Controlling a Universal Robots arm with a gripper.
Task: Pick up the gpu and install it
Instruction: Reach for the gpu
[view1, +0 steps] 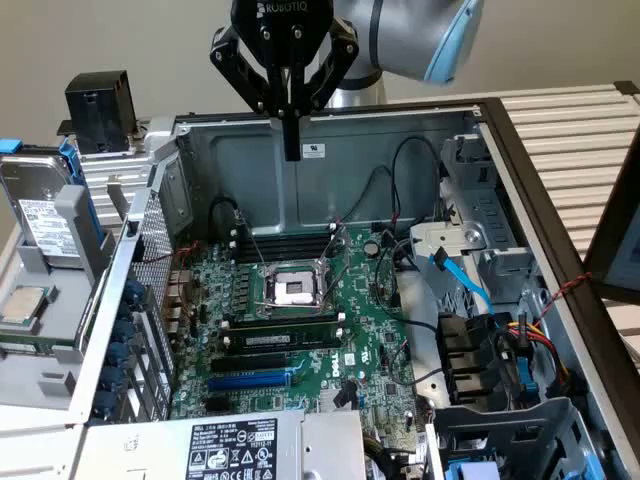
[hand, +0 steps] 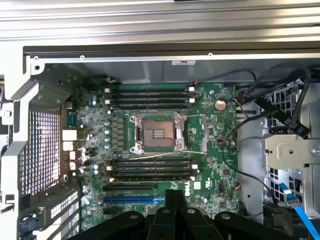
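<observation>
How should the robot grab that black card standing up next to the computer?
Probably by its top edge, coming straight down from above. The gpu stands upright outside the case, at the exterior view's left. Its top sticks up free, and its broad faces give the fingers flat sides to pinch. The gripper, shut, hangs over the case.

— Where does the gripper (view1: 291, 150) hang?
— At twelve o'clock in the exterior view, pointing straight down, its fingers (view1: 288, 125) pressed together.
— And the arm (view1: 415, 35)?
— It runs off from the wrist toward two o'clock.
</observation>
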